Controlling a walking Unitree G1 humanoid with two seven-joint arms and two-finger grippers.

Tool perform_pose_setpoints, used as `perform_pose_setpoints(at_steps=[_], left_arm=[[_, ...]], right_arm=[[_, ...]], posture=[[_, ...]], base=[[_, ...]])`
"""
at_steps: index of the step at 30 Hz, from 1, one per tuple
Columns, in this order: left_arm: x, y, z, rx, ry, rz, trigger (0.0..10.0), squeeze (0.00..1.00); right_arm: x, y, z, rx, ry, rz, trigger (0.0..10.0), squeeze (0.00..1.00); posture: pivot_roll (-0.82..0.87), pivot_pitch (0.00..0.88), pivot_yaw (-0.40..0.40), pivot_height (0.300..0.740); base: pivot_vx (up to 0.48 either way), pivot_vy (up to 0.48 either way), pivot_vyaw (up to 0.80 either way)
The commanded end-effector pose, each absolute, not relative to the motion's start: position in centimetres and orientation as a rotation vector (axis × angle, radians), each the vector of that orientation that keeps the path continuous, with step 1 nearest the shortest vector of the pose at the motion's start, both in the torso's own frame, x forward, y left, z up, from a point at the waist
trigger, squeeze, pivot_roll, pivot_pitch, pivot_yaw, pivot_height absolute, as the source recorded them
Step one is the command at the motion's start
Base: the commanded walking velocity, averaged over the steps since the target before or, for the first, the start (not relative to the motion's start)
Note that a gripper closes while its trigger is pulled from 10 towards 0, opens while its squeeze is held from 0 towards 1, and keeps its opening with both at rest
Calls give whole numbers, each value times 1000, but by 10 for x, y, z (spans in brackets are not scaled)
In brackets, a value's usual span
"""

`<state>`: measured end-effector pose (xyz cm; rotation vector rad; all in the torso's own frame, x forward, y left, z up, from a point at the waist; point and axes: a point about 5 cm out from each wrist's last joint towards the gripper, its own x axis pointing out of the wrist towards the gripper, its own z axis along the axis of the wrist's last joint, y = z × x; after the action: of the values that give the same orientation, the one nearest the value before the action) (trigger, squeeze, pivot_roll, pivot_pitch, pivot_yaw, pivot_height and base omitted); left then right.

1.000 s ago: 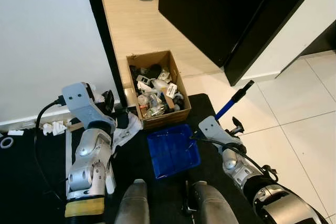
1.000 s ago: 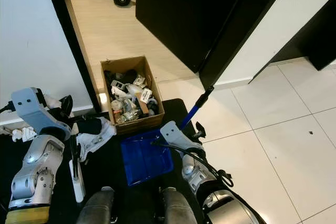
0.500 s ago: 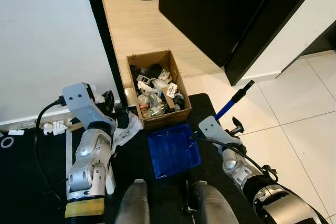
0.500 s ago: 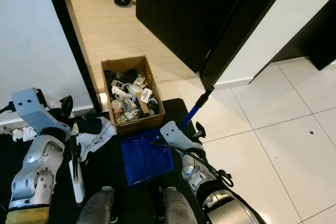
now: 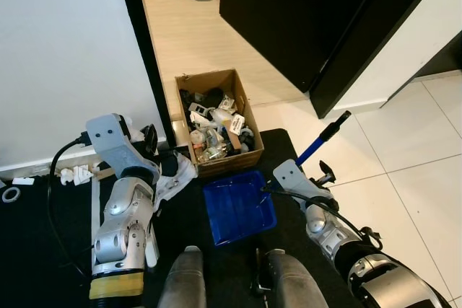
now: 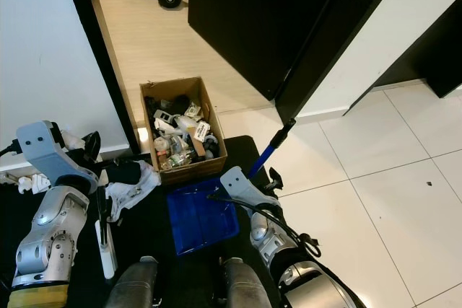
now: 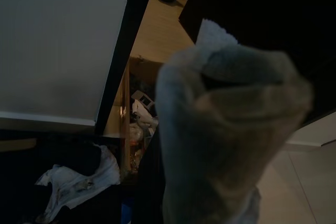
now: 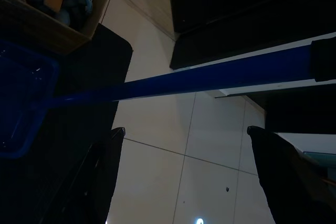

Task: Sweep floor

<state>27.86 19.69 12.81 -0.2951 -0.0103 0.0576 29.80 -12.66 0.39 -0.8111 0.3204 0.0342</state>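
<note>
I read this as the collecting step of the sweep: my right end effector [image 5: 323, 173] has the blue handle [image 5: 318, 144] of the dustpan [image 5: 238, 207] running across beyond the tips of its two black fingers [image 8: 113, 145], which in the right wrist view stand apart with nothing between them, so I would call it not yet held. The dustpan tray lies flat on the black mat [image 5: 43, 229], just in front of my knees and touching or nearly touching the near wall of the cardboard box [image 5: 249, 131] full of small clutter. My left end effector [image 5: 148, 138] sits raised beside the dark door frame [image 5: 141, 48], and its wrist camera looks straight into a pale sock-like cloth [image 7: 226, 129] bunched around the fingers, so I cannot tell whether they are together or apart underneath it. A crumpled white rag [image 5: 173, 178] and a slim white tool [image 6: 107, 247] (possibly the brush, I can't be sure) lie on the mat under that arm, with scraps of white paper [image 5: 72, 174] near the wall. The tray looks empty as far as I can judge, so nothing seems gathered into it yet. My next move would need a hold on the handle, then the pan's lip pressed down against the mat facing the scraps, while the left side pushes the litter toward it without knocking the box.
</note>
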Motion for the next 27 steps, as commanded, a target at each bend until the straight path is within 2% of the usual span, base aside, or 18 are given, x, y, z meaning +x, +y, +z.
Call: perform_pose_setpoints(at_steps=[1, 27], left_arm=[[277, 194, 127, -295, -6, 57, 10000, 0], [279, 192, 127, -302, -6, 56, 10000, 0]], right_arm=[[291, -132, -4, -817, 357, 34, 10000, 0], [292, -133, -3, -817, 358, 34, 10000, 0]], posture=[[135, 217, -103, 740], [126, 213, -105, 740]], base=[[0, 0, 0], [0, 0, 0]])
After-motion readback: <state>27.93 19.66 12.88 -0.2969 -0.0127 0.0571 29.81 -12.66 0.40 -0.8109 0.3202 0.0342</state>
